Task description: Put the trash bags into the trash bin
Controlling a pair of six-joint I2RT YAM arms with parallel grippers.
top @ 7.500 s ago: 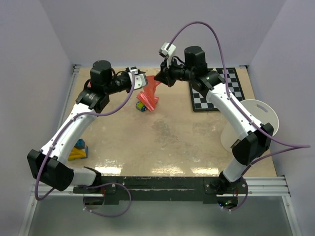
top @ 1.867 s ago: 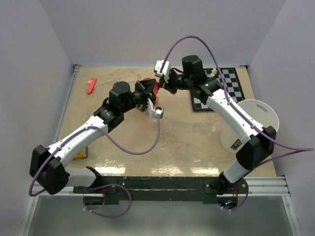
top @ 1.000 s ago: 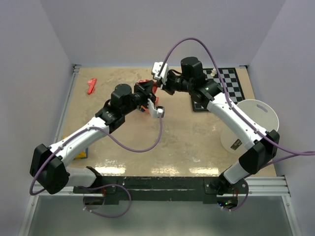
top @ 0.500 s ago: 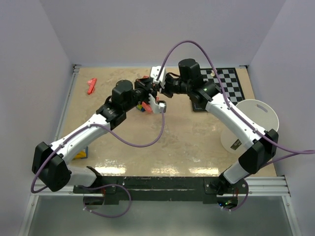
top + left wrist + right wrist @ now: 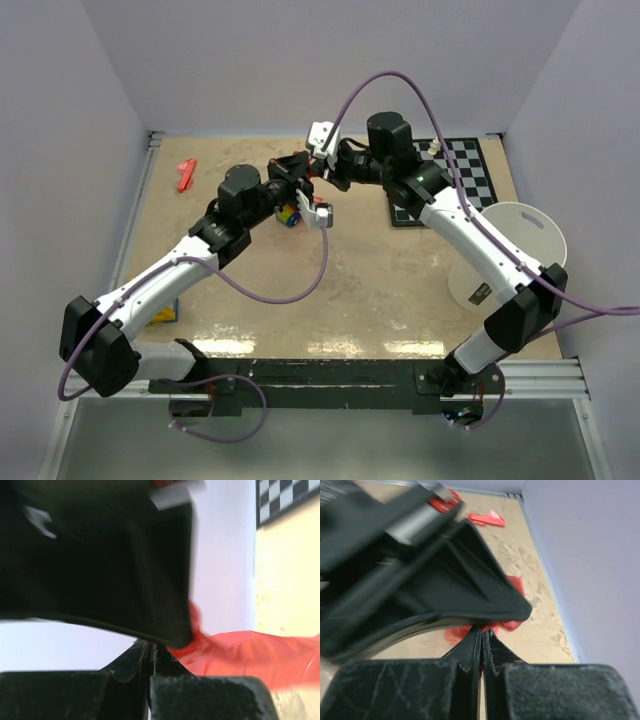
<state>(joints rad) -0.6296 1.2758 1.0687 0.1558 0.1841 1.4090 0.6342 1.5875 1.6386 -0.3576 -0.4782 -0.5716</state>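
The crinkly translucent red plastic bag (image 5: 250,652) stretches as a long band sideways from the left fingers (image 5: 130,662), pressed together. The right fingers (image 5: 467,655) pinch its film.

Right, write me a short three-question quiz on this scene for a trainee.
1. True or false: the red bag already lies inside the white bin.
2. Where is the checkerboard? A) near left corner B) far right of the table C) under the bin
3. How do the jaws of the right gripper stand?

Key:
1. False. The bag is at the tips of the left gripper and the right gripper, apart from the bin.
2. B
3. Shut, with red film at their tips.
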